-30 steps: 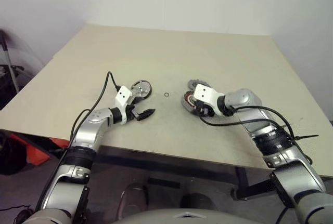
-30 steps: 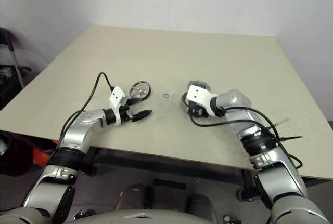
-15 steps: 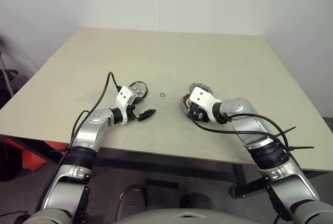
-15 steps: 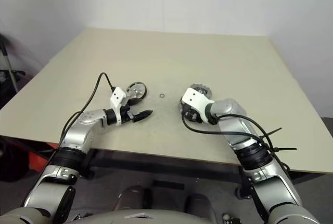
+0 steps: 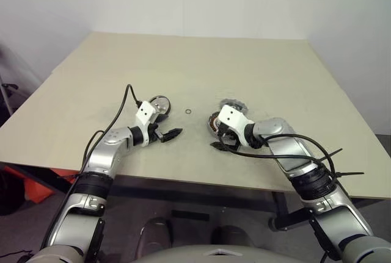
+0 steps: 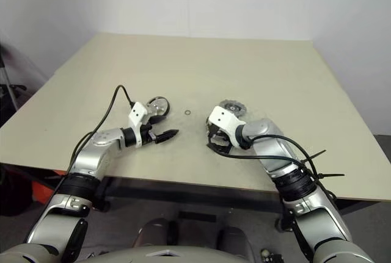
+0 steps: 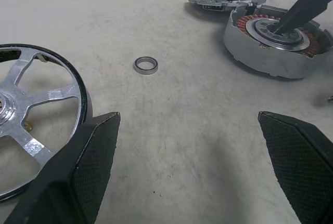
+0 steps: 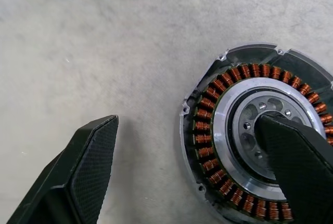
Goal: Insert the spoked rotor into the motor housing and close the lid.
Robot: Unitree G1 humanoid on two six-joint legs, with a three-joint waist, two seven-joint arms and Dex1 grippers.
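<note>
- The motor housing [image 8: 260, 135] lies flat on the beige table [image 5: 256, 61], right of centre and towards the near edge, with its ring of copper coils and silver hub facing up and nothing seated in it yet.
- The lid lies just beyond the housing on its far side, close against its wall; whether the two touch I cannot tell.
- The spoked rotor lies left of centre, showing a thin dark rim and silver spokes, just beside the left gripper [image 7: 190, 169].
- A small washer ring [image 7: 145, 65] sits on bare table between rotor and housing, well apart from both.
- The left gripper is spread wide and holds nothing, hovering low over the table by the rotor.
- The right gripper [image 8: 192, 172] is also spread wide and empty: one finger stands over the housing's hub, the other over bare table on the housing's near side.
- Handling, as a judgement: the rotor looks like rigid metal, light for its size, thin and lying flat, so a pinch across its rim or a spoke should hold better than the smooth face.
- The housing looks heavier and stiff; its copper windings seem the fragile part, so fingers are best kept to the outer wall or hub.
- The lid's smooth face probably slips; its rim is the likelier hold.
- Room is generous on the far side and to both sides; the near table edge lies close behind both grippers.
</note>
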